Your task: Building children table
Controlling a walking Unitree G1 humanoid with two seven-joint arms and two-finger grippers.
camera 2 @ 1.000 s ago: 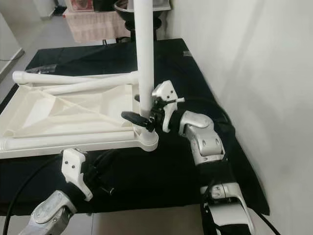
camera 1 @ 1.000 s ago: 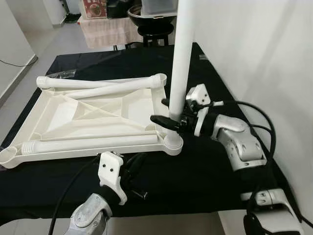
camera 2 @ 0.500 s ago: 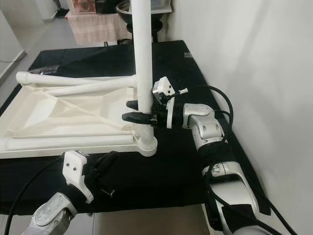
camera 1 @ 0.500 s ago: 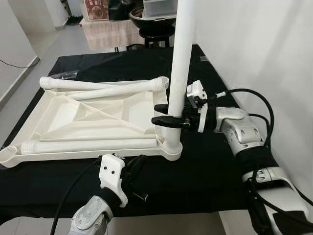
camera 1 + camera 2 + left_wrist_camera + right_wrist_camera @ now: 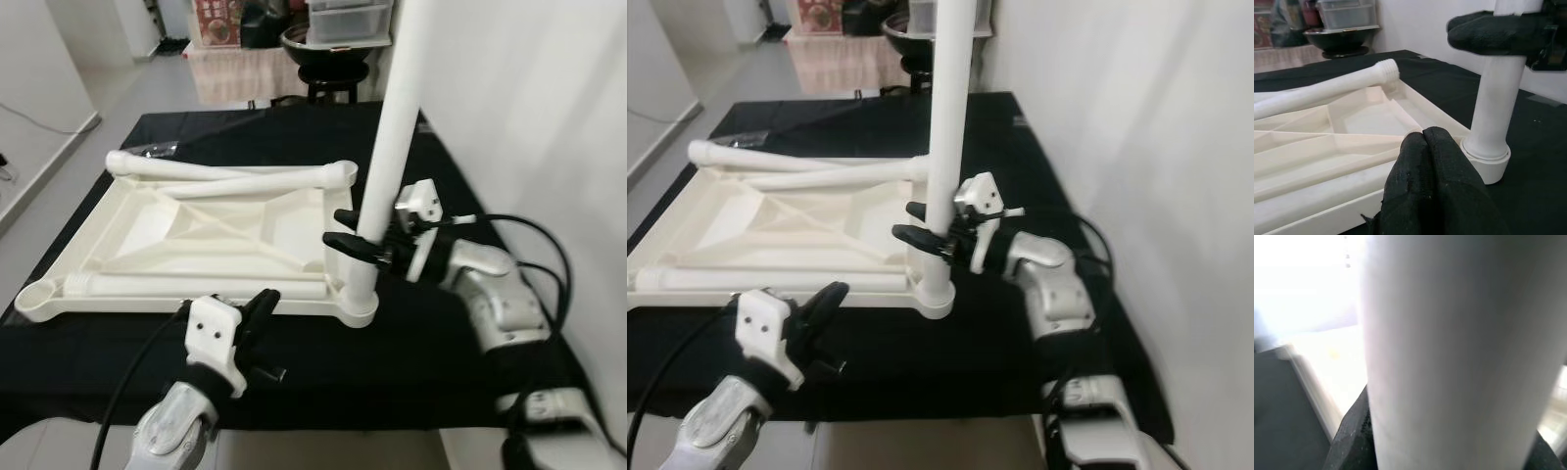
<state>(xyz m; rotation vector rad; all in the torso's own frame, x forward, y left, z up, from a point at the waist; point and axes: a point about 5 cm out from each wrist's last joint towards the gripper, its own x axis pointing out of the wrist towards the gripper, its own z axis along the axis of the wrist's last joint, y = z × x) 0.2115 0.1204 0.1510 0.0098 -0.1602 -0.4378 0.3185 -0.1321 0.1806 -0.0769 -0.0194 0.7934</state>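
Observation:
The white children's table top [image 5: 196,220] lies upside down on the black-covered table [image 5: 421,343]. One white leg [image 5: 390,147] stands upright in the near right corner socket [image 5: 360,305]. My right gripper [image 5: 336,228] is shut on this leg a little above the socket, one finger on each side; in the right wrist view the leg [image 5: 1449,352] is very close. Loose legs lie on the top: two along the far side [image 5: 225,168] and one along the near rim [image 5: 186,286]. My left gripper [image 5: 265,299] is shut and empty, just short of the near rim [image 5: 1312,205].
A white wall [image 5: 529,98] runs close along the table's right side. Behind the table stand a black stool with a bowl [image 5: 333,44] and a cloth-covered bench [image 5: 240,69]. A small plastic bag [image 5: 157,150] lies at the table's far left. Bare floor [image 5: 49,186] is on the left.
The camera has shifted. My right wrist has stayed level and shut on the upright leg. My left gripper has come up closer to the top's near rim.

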